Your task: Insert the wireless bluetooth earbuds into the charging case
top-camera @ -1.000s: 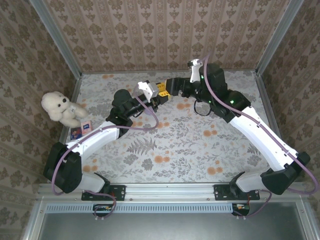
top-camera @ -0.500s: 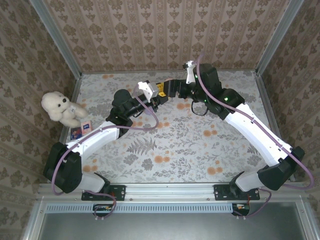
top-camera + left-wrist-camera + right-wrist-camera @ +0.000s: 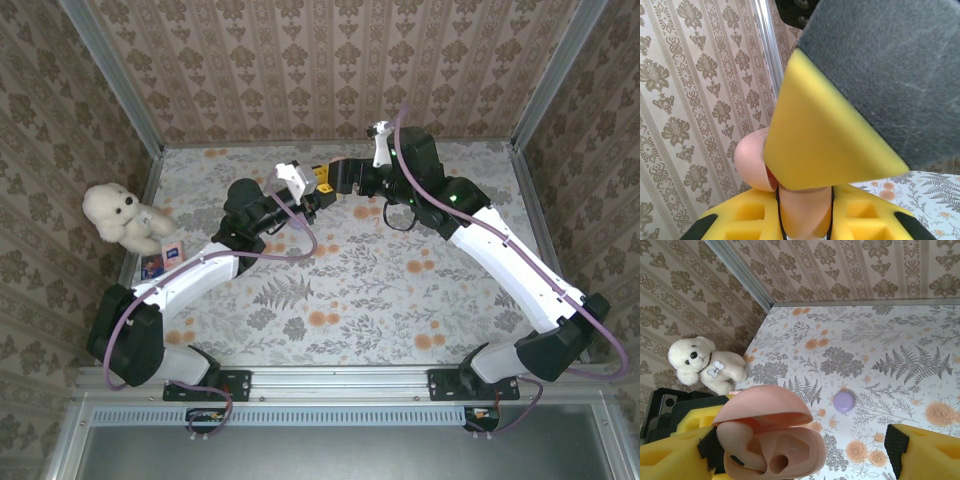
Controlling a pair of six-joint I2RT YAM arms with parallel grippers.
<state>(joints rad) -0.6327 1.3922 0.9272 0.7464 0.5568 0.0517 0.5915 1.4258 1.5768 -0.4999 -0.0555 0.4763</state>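
Note:
The charging case [image 3: 775,440] I see is pale pink, lid up, held in the air. My left gripper [image 3: 802,220] is shut on its body [image 3: 802,210] between yellow fingers. One pink earbud [image 3: 735,447] sits in the case's left socket; the socket [image 3: 777,460] beside it is empty. My right gripper [image 3: 805,455] is open, its wide-set fingers [image 3: 925,450] on either side of the case, holding nothing. One right finger [image 3: 840,125] covers the case's top in the left wrist view. Both grippers [image 3: 330,186] meet above the far middle of the table. A small round lilac piece [image 3: 844,401] lies on the floral tabletop below.
A white teddy bear [image 3: 122,217] sits at the table's left edge with a small card [image 3: 165,258] beside it. Patterned walls and metal posts [image 3: 115,80] close in the back and sides. The floral tabletop [image 3: 330,300] lies between the arms.
The right arm has swung a little left and back, bringing its gripper closer to the left one, then held still. The left arm and case have not moved.

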